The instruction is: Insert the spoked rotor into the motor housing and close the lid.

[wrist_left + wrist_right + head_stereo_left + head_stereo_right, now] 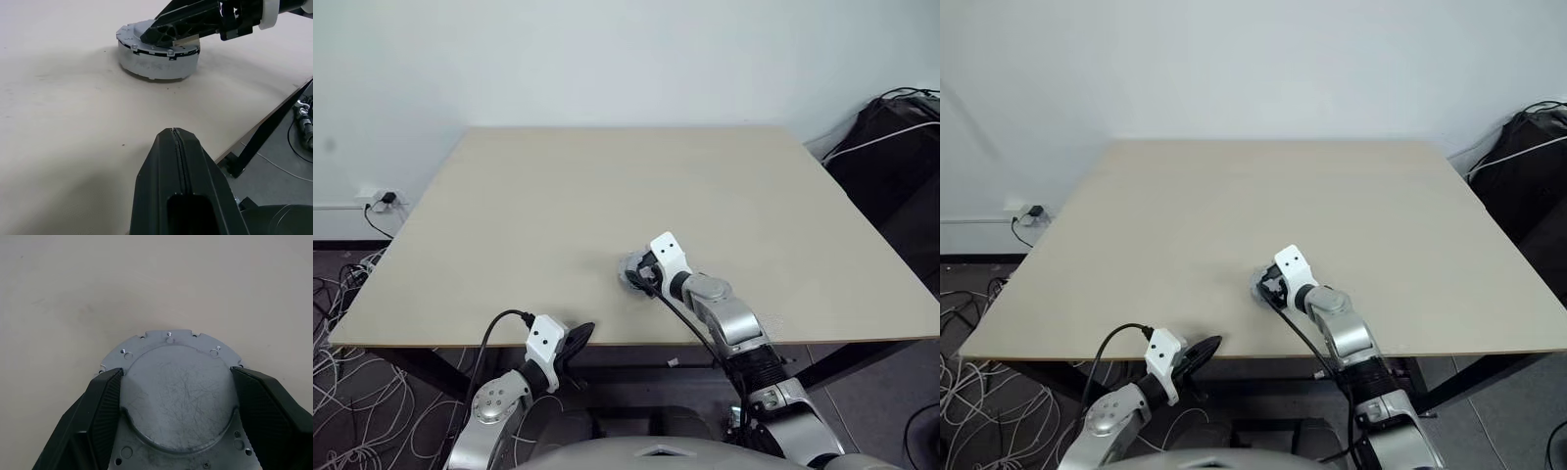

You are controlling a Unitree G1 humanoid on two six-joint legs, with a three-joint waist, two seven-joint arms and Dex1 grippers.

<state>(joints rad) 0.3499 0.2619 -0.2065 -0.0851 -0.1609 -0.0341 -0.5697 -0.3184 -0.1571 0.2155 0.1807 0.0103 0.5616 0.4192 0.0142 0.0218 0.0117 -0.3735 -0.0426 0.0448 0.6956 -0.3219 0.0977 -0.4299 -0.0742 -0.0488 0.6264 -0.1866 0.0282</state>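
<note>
The lid (178, 396) is lying plain grey face up on the stacked assembly, near the front edge of the bench (607, 186) and a little right of its middle. Its scratched round top is sitting on a wider flange with small holes, and in my left wrist view a pale cylindrical body (156, 61) is showing beneath a thin dark seam. Whatever is lying inside that body is staying hidden from me, and I am reading no writing or label on the metal.

My right end effector (176, 396) is reaching forward and down, its two black fingers (105, 406) spread wide and standing against opposite sides of the lid's raised top. In the head views my wrist is covering most of the assembly.

My left end effector (178, 161) is hanging at the front bench edge, well apart from the assembly, fingers pressed together, pointing toward it.
</note>
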